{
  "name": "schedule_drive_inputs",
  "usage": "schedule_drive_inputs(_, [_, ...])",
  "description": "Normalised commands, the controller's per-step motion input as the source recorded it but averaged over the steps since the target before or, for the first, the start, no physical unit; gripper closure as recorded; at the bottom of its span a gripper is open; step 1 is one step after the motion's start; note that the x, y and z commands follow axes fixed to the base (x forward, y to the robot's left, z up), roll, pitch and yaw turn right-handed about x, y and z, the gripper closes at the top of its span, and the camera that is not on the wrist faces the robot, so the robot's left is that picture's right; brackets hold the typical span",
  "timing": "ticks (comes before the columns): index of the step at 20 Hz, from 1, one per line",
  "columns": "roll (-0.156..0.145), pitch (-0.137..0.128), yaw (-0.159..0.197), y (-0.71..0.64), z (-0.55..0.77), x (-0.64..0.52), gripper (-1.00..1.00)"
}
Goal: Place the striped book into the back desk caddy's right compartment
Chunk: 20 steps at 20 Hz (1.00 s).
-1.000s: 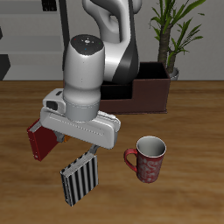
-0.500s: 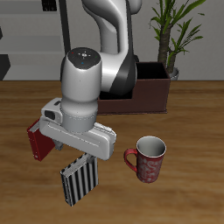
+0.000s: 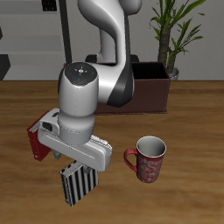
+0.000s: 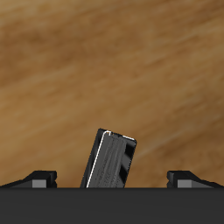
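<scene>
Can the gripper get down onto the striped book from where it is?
Probably yes. The gripper sits right above the striped book, jaws open to either side of it, nothing in between; the red mug stands well clear.

The arm hides the striped book's (image 3: 78,184) upper end, most of the dark red book (image 3: 35,143) and much of the back desk caddy (image 3: 153,90). The claw's (image 4: 112,180) fingertips are cut off in the wrist view; its grip cannot be judged.

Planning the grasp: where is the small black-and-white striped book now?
The striped book stands near the table's front edge, just below the gripper, beside the red mug.
</scene>
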Motion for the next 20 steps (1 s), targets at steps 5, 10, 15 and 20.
schedule_drive_inputs(5, [-0.004, 0.030, -0.023, 0.00, -0.22, 0.13, -1.00])
schedule_drive_inputs(10, [0.001, 0.028, -0.028, 0.05, -0.22, 0.05, -1.00])
schedule_drive_inputs(15, [-0.033, 0.043, -0.051, 0.00, -0.29, -0.03, -1.00])
schedule_drive_inputs(20, [0.000, 0.033, -0.058, -0.02, -0.23, -0.09, 1.00])
